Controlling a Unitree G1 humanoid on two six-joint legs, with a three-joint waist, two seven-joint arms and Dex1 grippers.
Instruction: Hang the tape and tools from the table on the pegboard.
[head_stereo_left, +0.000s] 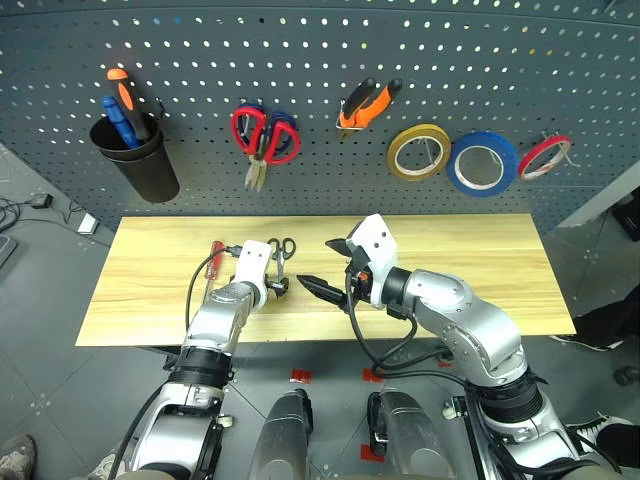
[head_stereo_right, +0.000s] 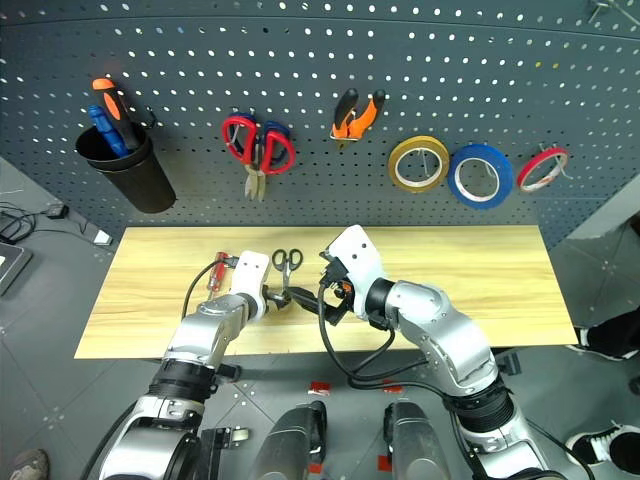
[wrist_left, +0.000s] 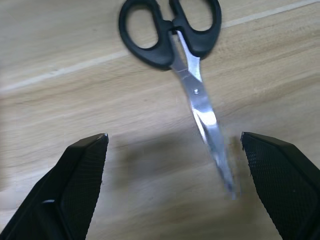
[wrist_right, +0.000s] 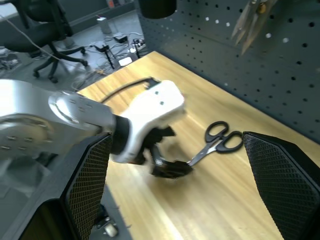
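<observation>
We see a black cup (head_stereo_left: 140, 160) hung on the pegboard (head_stereo_left: 320, 60), holding an orange-handled tool (head_stereo_left: 128, 100) and a blue one (head_stereo_left: 115, 120). Pliers (head_stereo_left: 368, 103) and blue tape (head_stereo_left: 482, 163) hang there too. On the table (head_stereo_left: 480, 270), scissors (wrist_left: 185, 60) lie between our left gripper's (wrist_left: 172, 170) wide fingers; the screwdriver (head_stereo_left: 213, 258) lies beside. Our right gripper (head_stereo_left: 335, 268) hovers wide, empty.

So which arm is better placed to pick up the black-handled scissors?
Left. The left gripper is open with its fingers either side of the scissors' blades on the table. The right gripper hovers off to the side.
</observation>
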